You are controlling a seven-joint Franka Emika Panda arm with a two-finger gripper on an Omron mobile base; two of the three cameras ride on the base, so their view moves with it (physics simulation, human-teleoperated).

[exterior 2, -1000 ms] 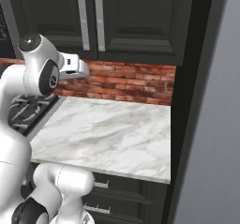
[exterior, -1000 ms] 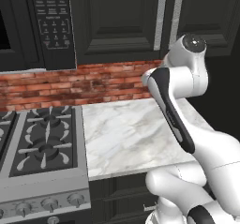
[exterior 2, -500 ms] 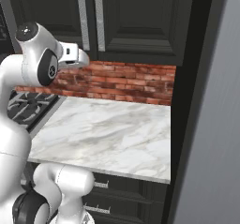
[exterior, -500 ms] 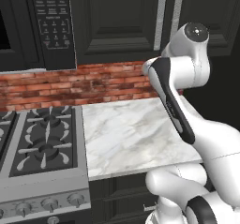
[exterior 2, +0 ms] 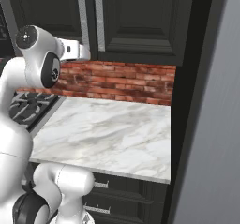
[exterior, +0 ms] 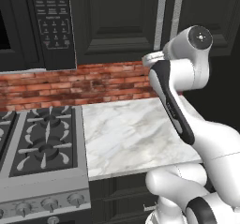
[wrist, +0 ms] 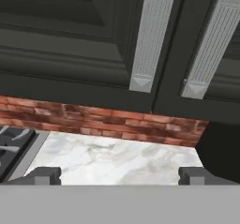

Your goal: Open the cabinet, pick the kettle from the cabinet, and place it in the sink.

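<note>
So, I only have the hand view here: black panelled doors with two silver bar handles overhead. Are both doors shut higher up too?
Observer: Yes; the right base view shows more of the tall black cabinet, with both doors flush.
Operator: What's left of it?
Observer: A black microwave hangs above the gas stove.
Operator: And under the counter?
Observer: Black drawers with short silver handles sit below the white marble counter.

Arm's folded up tall, elbow joint at the top, with the wrist reaching forward at about that height. Pincer (wrist: 119,175) is spread wide open, both fingertips (wrist: 43,175) far apart, holding nothing, tilted slightly downward.
</note>
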